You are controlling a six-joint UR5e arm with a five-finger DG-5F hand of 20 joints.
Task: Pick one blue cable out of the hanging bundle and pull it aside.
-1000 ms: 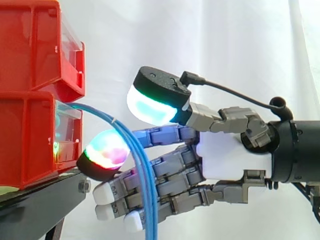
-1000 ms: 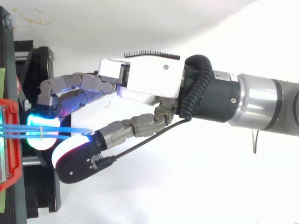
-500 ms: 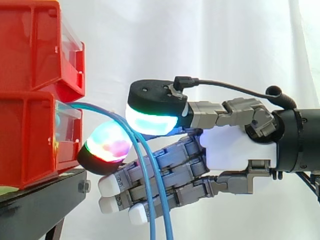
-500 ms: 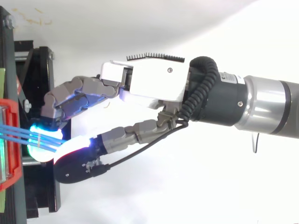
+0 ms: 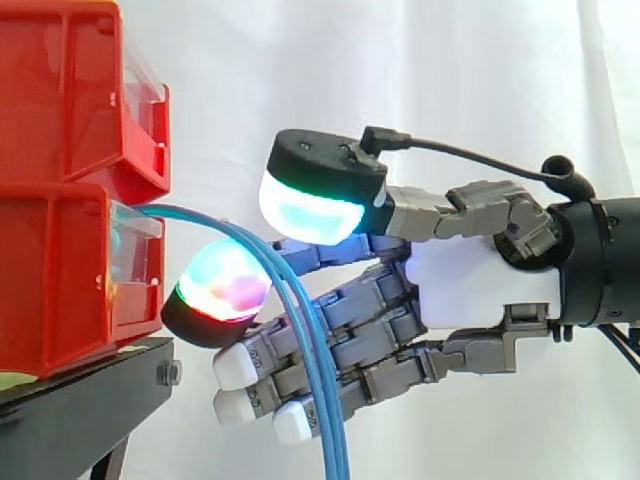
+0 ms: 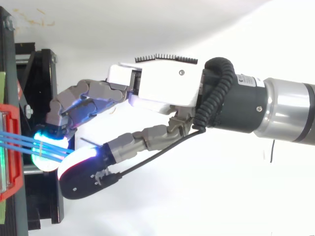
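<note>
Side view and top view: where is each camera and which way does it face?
Side view: beside the work, level with it, looking across at the red bins, blue cables and hand, which enters from the right.
Top view: above, looking down on the hand and arm, which enter from the right.
Shared: the hand, blue cables, red bins and black stand.

side view, 12 to 3 o'clock: white curtain, soft upright folds, evenly lit | 9 o'clock: stacked red bins | 7 o'clock: black stand, bolt at its edge | top view, 5 o'clock: plain white surface, bright
</note>
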